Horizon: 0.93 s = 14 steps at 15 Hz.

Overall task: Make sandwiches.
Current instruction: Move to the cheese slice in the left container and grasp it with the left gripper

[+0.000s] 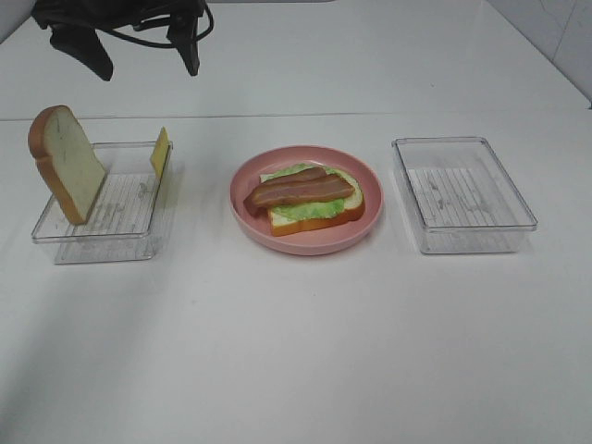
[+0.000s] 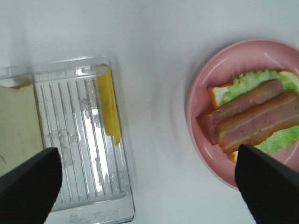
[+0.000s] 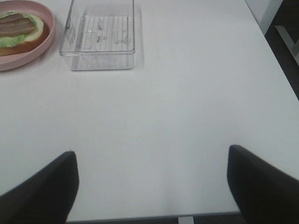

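Two bacon strips (image 1: 298, 190), one lettuce leaf (image 1: 310, 209) and one bread slice (image 1: 319, 220) are lying on one plate (image 1: 305, 243); left gripper (image 2: 147, 151) and right gripper (image 3: 150, 153) are gaping wide, empty.

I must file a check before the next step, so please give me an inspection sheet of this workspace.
surface: white table, no spills seen.
job's things: bread slice, lettuce and bacon strips stacked on pink plate; second bread slice leaning upright in left tray; cheese slice on edge against that tray's wall.
clutter: nothing seen; right tray holds nothing.
grippers: left gripper open above tray and plate; right gripper open over bare table.
cables: black cable looped at far left.
surroundings: dark floor past the table edge.
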### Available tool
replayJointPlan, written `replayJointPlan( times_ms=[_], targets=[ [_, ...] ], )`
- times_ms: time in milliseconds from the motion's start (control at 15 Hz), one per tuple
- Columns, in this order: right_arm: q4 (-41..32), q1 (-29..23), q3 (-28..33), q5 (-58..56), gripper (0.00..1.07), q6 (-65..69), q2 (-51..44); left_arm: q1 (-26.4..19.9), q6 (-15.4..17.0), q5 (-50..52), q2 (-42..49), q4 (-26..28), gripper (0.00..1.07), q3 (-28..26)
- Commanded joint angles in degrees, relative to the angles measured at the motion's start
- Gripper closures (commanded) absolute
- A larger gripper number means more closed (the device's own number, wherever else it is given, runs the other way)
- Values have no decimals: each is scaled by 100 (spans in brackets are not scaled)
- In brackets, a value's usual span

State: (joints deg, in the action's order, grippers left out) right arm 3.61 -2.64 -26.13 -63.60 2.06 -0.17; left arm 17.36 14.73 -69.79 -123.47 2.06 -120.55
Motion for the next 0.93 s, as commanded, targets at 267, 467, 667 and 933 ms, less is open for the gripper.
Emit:
replayJointPlan(
  times_ms=[267, 467, 667, 933],
  targets=[
    [11, 29, 23, 57, 22, -40, -172, -252, 103, -516, -281, -155, 14, 252],
    [11, 29, 23, 57, 22, -40, -172, -304, 189, -201, -602, -143, 14, 252],
    [11, 29, 23, 57, 22, -40, -172, -304, 407, 218, -928, -74, 14, 229],
    [11, 29, 23, 57, 22, -40, -172, -304, 407, 516, -1175, -52, 15, 229]
  ],
)
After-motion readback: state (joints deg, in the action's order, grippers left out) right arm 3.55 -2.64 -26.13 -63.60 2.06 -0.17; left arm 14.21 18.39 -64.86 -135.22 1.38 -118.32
